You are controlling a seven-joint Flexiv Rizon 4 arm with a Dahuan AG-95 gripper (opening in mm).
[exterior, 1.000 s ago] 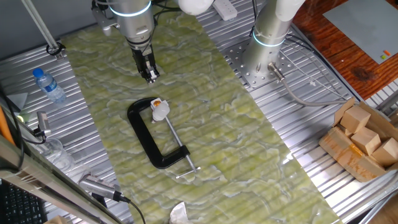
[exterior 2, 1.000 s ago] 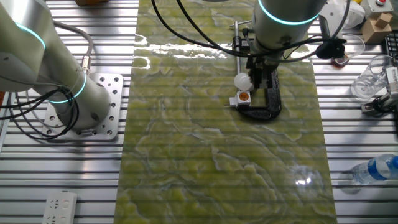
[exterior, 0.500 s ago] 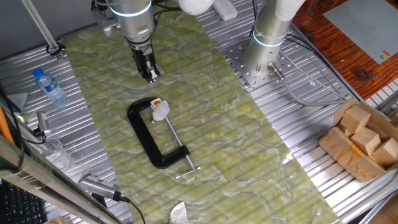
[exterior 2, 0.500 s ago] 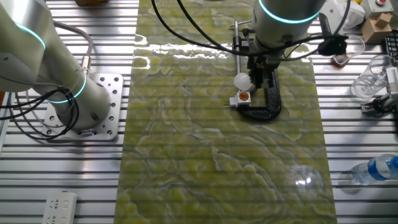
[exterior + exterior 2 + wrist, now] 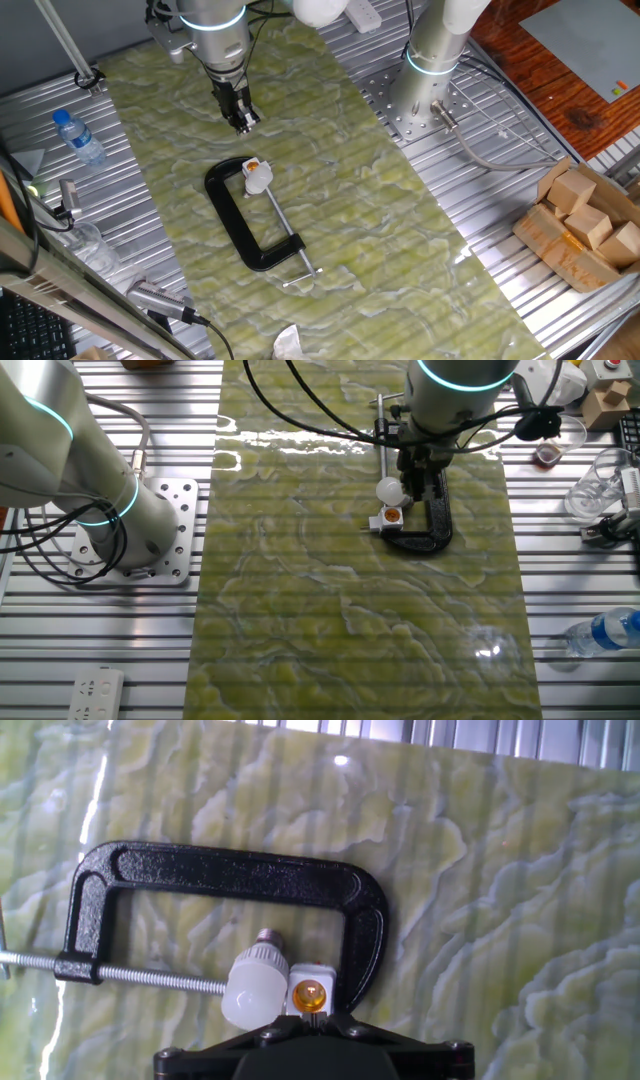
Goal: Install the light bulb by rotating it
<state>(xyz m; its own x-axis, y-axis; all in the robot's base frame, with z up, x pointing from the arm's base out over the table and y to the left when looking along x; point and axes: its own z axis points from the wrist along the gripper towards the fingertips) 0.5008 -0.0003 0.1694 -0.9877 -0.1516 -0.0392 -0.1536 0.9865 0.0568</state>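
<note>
The light bulb (image 5: pixel 259 181) is small, white and rounded, and lies on its side on the green mat inside the mouth of a black C-clamp (image 5: pixel 228 215). A small white piece with an orange centre (image 5: pixel 309 994) sits right beside it. In the hand view the bulb (image 5: pixel 253 990) shows its metal base pointing away from me. In the other fixed view the bulb (image 5: pixel 388 490) lies inside the clamp's mouth. My gripper (image 5: pixel 243 123) hangs above the mat, over the clamp's jaw end, near the bulb. Its fingers look pressed together and hold nothing.
The clamp's long steel screw (image 5: pixel 285 233) runs toward the near edge. A plastic bottle (image 5: pixel 78 136) lies on the left. A box of wooden blocks (image 5: pixel 585 222) stands at the right. A second arm's base (image 5: pixel 430 70) stands beside the mat.
Almost nothing. The arm above the gripper has shifted very slightly; the bulb and clamp have not moved.
</note>
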